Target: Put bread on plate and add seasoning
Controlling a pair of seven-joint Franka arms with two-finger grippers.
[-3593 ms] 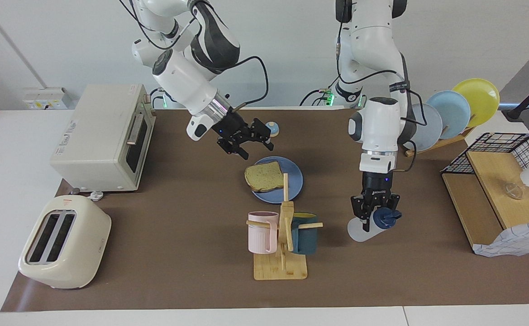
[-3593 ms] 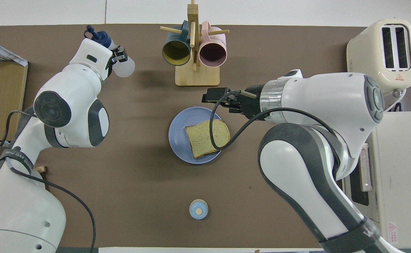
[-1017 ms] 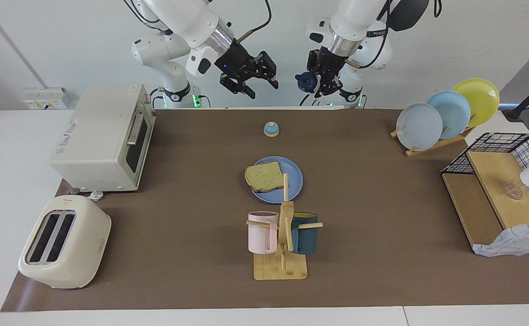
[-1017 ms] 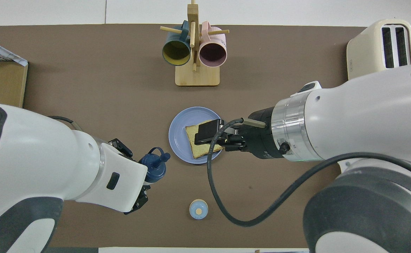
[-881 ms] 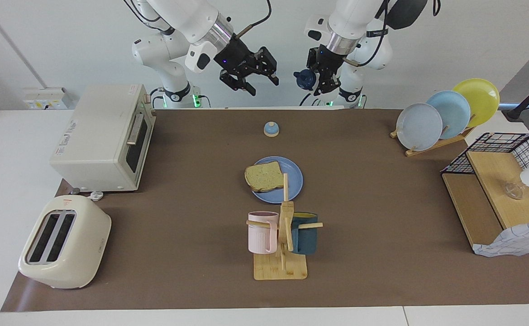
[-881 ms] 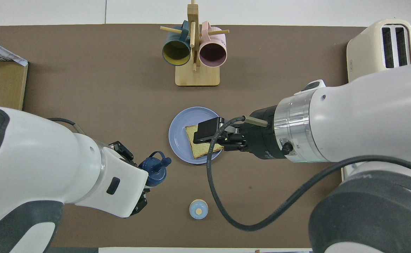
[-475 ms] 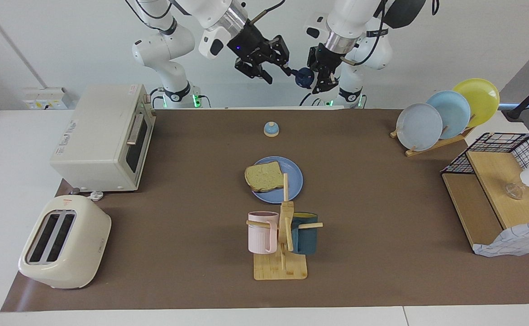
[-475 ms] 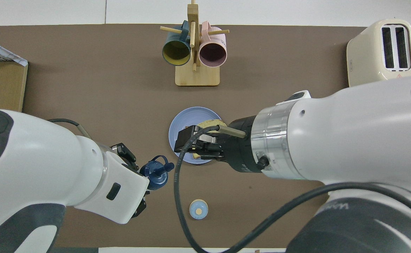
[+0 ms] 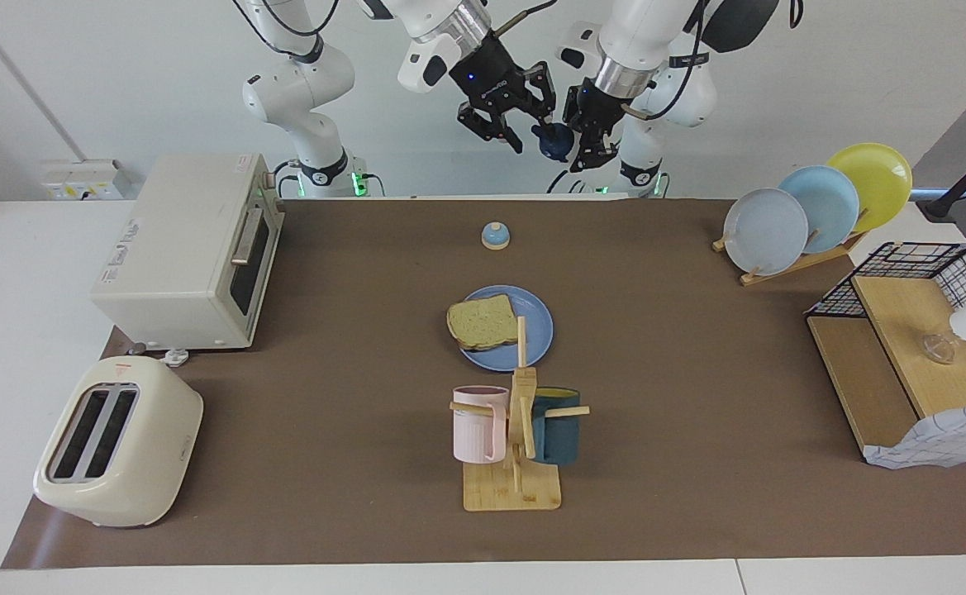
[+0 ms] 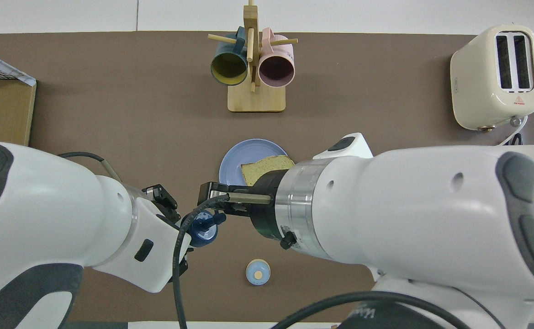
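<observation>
The left gripper [image 9: 579,132] clasps the small translucent white bottle with its navy cap [image 9: 554,140] high above the table's robot end. The right gripper [image 9: 518,116] is close beside that cap, its fingers half-spread, apparently to uncap it. The brown-crusted toast slice [image 9: 482,321] already lies on the round blue plastic plate [image 9: 535,335].

Both arms are raised high. Left hand [image 9: 575,132] is clamped shut. Right hand [image 9: 524,124] is brought close beside it, fingers parted.

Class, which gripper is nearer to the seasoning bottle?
Left. The left gripper holds the seasoning bottle high above the table; the right gripper is just beside its cap.
</observation>
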